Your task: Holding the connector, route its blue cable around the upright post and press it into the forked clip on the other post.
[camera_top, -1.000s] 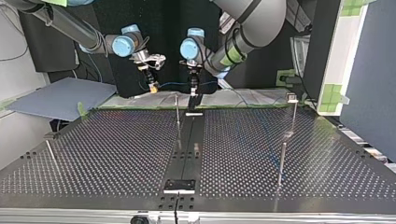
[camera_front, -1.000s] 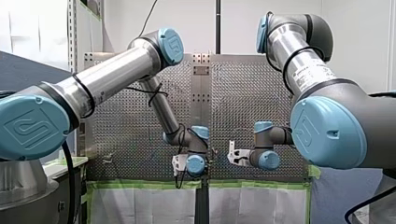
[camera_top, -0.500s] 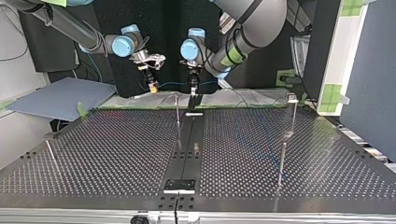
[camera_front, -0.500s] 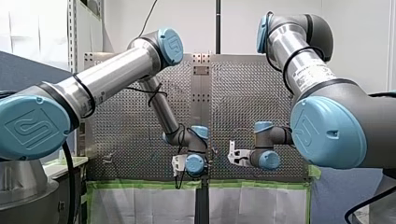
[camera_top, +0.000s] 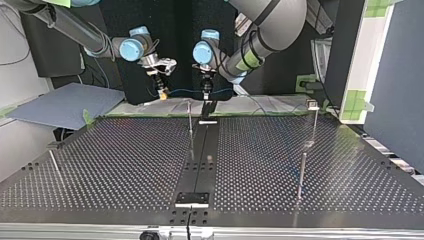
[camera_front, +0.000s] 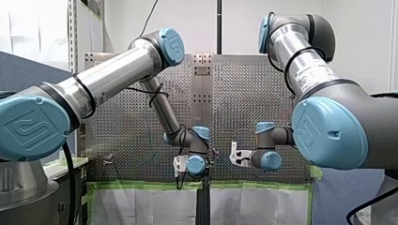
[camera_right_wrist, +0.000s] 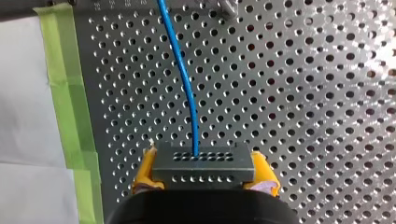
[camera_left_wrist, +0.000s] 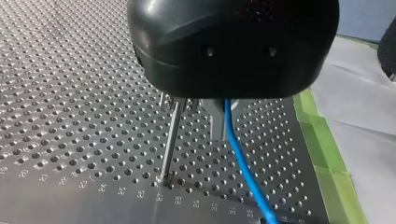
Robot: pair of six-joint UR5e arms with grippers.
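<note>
Right wrist view: the right gripper is clamped on the grey connector, with a yellow pad against each side. The blue cable leaves the connector and runs ahead above the perforated table. Left wrist view: the cable passes under the left gripper, just beside the upright post; grip state cannot be determined. Top view: the connector hangs over the table's far edge, left of the post.

right claw not visibly moved, cable looks unchanged
</note>
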